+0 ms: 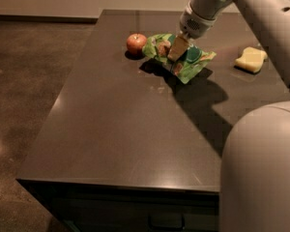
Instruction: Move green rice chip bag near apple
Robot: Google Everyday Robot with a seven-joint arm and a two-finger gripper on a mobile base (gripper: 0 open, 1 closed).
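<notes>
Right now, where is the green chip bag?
In the camera view the bag is at the far end of the table, under the gripper, just right of the apple and well left of the sponge.

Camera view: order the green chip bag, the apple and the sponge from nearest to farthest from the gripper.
1. green rice chip bag, right under the gripper itself.
2. apple, just image-left of the bag.
3. sponge, off to image-right.
</notes>
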